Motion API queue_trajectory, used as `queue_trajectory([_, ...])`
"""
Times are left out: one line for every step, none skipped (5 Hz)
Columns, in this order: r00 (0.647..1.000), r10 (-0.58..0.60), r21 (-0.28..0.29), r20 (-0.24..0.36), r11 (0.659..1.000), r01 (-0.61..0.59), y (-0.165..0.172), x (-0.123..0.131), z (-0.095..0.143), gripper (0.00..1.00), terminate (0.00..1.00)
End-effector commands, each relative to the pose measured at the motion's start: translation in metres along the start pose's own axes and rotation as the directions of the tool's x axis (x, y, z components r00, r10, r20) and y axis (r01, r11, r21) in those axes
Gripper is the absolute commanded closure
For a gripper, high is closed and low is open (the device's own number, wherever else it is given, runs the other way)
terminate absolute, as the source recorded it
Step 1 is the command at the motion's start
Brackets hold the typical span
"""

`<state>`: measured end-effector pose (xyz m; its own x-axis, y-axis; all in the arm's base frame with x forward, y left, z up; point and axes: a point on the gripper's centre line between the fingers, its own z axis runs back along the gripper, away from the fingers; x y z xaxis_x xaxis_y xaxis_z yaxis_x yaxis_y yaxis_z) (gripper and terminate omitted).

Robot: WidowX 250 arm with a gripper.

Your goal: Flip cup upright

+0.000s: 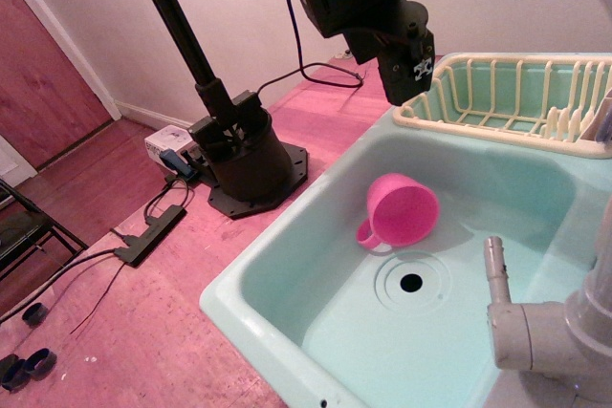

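The cup (402, 214) is found lying on its side on the floor of the pale green sink (287, 265), just up from the round drain hole (411, 283) and close to it. Its long axis is laid roughly level and slightly tilted, with the wide open mouth turned toward the camera and a little to the right, so that the pink inside is seen. The narrower base is pointed away toward the back wall of the basin. The loop handle is carried at the lower left, resting against the sink floor.

The end effector (406, 69) is held above the sink, near the corner of the cream dish rack (507, 93) that is set on the far rim. It is kept well apart from the cup and nothing is seen in it. Whether its fingers are spread or pressed together cannot be told, since the tip is shown only as a dark block.

A grey faucet (535, 322) is seen at the lower right.
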<state>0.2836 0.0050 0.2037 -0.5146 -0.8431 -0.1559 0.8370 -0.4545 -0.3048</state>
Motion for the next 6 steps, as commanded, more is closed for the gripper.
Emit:
queue_trajectory([1.000, 0.000, 0.000, 0.000, 1.000, 0.000, 0.000, 0.000, 0.000, 0.00, 0.00])
queue_trajectory([0.996, -0.080, 0.024, -0.035, 0.996, 0.081, 0.033, -0.009, 0.005, 0.00, 0.00])
queue_trajectory([0.988, -0.152, 0.034, -0.034, 0.988, 0.153, 0.045, -0.004, -0.004, 0.00, 0.00])
queue_trajectory([0.982, -0.188, 0.041, -0.005, 0.981, 0.188, 0.038, 0.018, -0.020, 0.00, 0.00])
queue_trajectory([0.973, -0.230, 0.041, 0.023, 0.972, 0.229, 0.036, 0.032, -0.031, 0.00, 0.00])
queue_trajectory([0.965, -0.260, 0.032, 0.038, 0.965, 0.259, 0.031, 0.039, -0.042, 0.00, 0.00])
